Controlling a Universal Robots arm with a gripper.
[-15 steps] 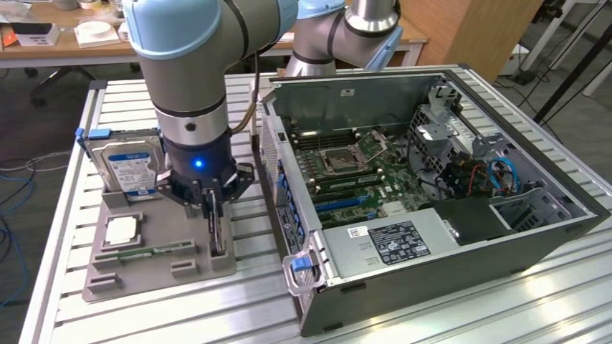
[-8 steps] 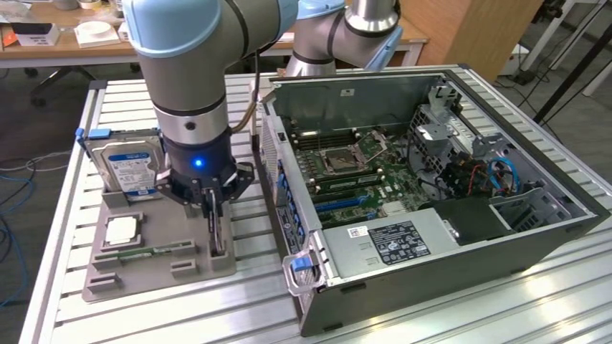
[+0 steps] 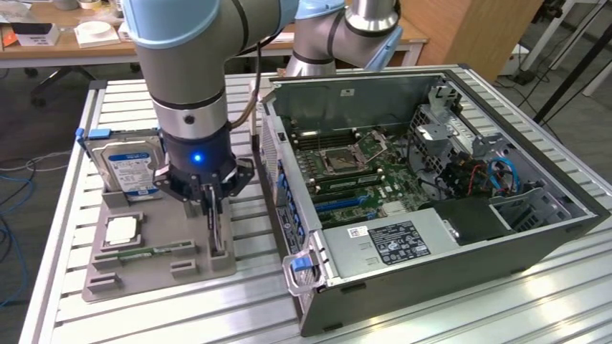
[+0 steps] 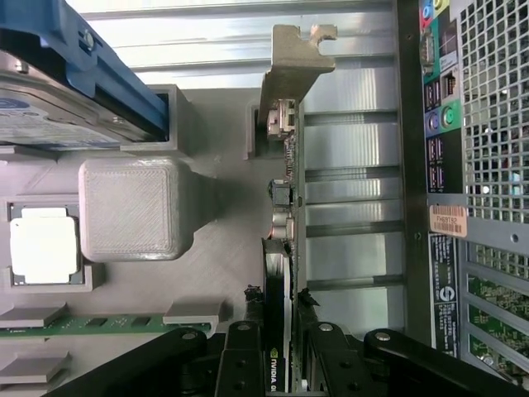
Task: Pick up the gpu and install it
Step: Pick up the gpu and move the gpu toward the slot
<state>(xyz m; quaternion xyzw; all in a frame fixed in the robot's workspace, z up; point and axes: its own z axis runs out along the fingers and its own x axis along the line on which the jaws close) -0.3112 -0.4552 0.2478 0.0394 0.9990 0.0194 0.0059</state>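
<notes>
Hidden: in the exterior view the arm covers most of the graphics card (image 4: 281,256); I see only a thin dark edge.
Gripper (image 3: 215,215): clamped on the card, one finger on each face.
Card: upright in its tray (image 3: 143,269) slot, beside the open computer case (image 3: 431,179).
Tray: also holds a hard drive (image 3: 129,168), a processor chip (image 3: 120,229) and a memory stick (image 3: 143,252).
</notes>
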